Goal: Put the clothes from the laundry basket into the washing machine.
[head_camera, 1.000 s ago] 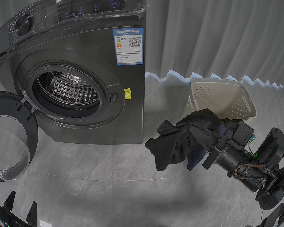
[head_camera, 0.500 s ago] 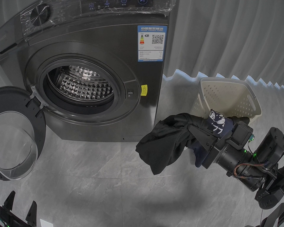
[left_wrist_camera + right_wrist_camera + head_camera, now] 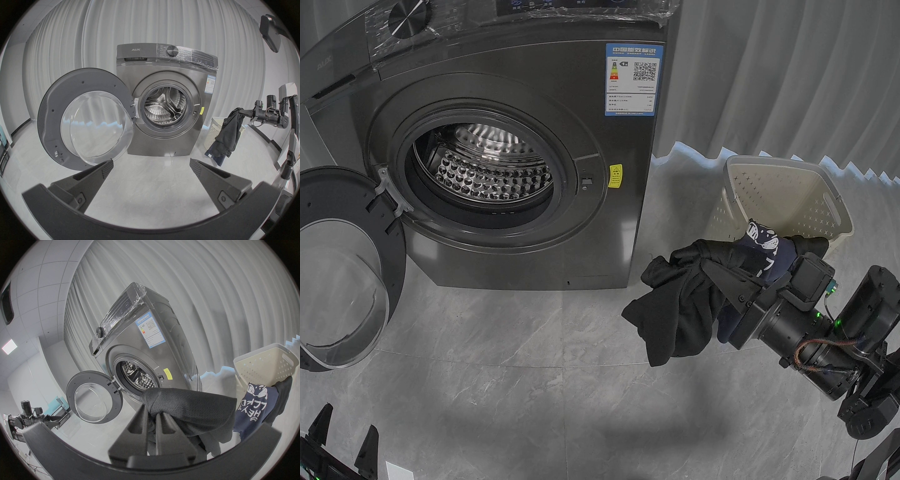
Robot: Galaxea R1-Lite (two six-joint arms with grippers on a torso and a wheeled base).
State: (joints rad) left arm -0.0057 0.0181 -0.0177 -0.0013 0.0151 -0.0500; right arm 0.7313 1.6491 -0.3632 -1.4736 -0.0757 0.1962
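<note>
A pale pleated curtain is hung behind; the floor is laid with grey marbled tiles; a ceiling light is lit.

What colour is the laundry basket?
The laundry basket is cream, with small cross-shaped holes; best in the head view.

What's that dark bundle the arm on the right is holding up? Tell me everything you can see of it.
The bundle is two soft pieces of clothing: a black garment of fine, mesh-like cloth and a navy garment with white print. The right gripper is shut on the black cloth, which drapes over it and hangs down in loose folds. The bundle hangs between the washing machine and the laundry basket, seemingly clear of the floor.
</note>
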